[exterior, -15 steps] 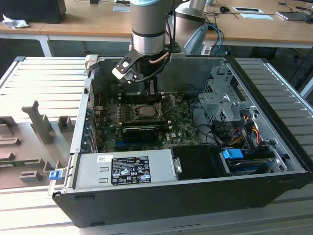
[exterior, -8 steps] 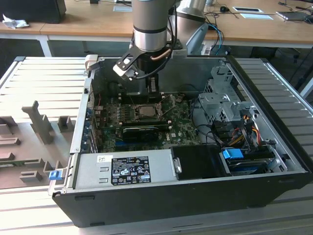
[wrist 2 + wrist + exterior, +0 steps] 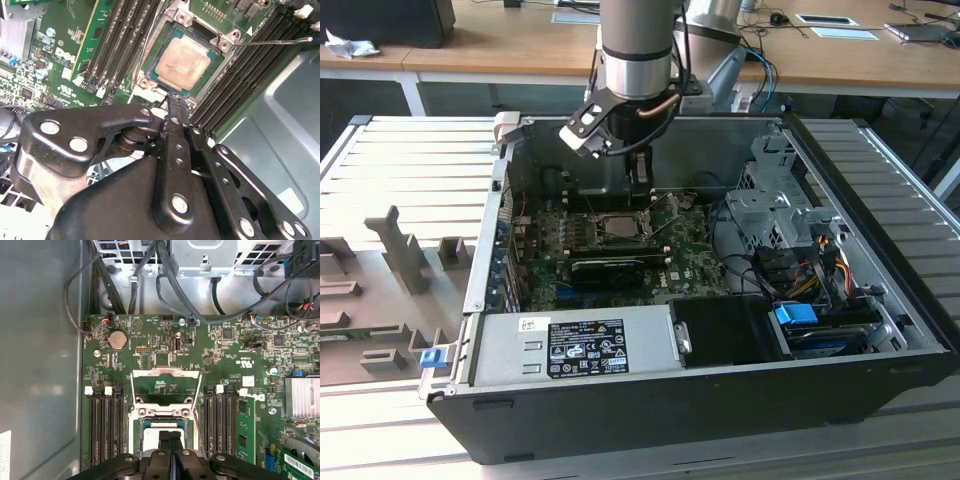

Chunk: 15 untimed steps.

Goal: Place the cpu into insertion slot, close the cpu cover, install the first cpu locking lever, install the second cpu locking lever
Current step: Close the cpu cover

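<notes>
Closest to the lens, black pincer [image 3: 172, 98] of the arm [image 3: 635, 50], narrowed right down. Fingers [image 3: 165, 446] pressed side by side with nothing seen between them, tips hovering above the insertion slot [image 3: 216, 64]. Beneath everything, grey slatted tabletop [image 3: 380, 170] carrying an open black computer case [image 3: 720, 400], laid on its side, arm reaching down through the open face. Green circuit board [image 3: 150, 340] flat on the case floor, with rows of long black memory slots [image 3: 105, 425] on either side of the socket. Insertion slot near the middle of the board in the exterior view, directly under the pincer. Cpu cover [image 3: 165, 372] tipped up and open on the side of the socket away from the fingers, green board showing through its square window. Cpu [image 3: 182, 62] already seated flat inside the slot, dull metal top uncovered, below the fingertips. Thin wire locking lever [image 3: 275, 41] unlatched in the second wrist view, angled out over the memory slots and clear of the socket rim.
</notes>
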Tool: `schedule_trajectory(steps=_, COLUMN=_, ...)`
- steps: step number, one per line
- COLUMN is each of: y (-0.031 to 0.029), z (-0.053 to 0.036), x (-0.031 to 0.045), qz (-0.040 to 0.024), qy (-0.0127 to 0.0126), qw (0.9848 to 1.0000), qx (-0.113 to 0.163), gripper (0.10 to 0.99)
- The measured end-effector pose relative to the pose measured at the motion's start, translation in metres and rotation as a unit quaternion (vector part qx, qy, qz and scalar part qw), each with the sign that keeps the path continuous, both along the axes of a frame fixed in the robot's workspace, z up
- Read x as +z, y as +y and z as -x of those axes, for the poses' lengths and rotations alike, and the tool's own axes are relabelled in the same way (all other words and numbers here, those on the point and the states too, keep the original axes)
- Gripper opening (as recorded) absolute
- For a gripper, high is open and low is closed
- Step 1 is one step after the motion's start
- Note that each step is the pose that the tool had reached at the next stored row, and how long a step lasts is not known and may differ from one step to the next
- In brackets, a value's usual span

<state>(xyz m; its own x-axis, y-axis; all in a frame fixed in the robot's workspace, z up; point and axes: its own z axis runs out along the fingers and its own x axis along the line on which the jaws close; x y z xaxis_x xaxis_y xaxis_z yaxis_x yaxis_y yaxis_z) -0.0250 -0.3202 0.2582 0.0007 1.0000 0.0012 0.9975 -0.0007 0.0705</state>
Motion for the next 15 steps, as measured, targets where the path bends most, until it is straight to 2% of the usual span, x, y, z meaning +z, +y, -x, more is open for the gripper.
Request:
schedule_trajectory(steps=3, y=0.0001, z=-0.0013, x=0.0025, qz=-0.0002, qy=0.0000, qw=1.0000, qx=0.000, gripper=0.106)
schedule_trajectory(steps=6, y=0.0000, z=-0.0102, x=0.0032, qz=0.0000, qy=0.0005, qw=1.0000, qx=0.000, gripper=0.106)
schedule_trajectory(steps=13, y=0.0001, z=-0.0123, x=0.0124, qz=-0.0001, qy=0.0007, qw=1.0000, qx=0.000, gripper=0.106)
schedule_trajectory(steps=15, y=0.0001, z=-0.0173, x=0.0132, qz=-0.0002, qy=0.0008, qw=1.0000, qx=0.000, gripper=0.106)
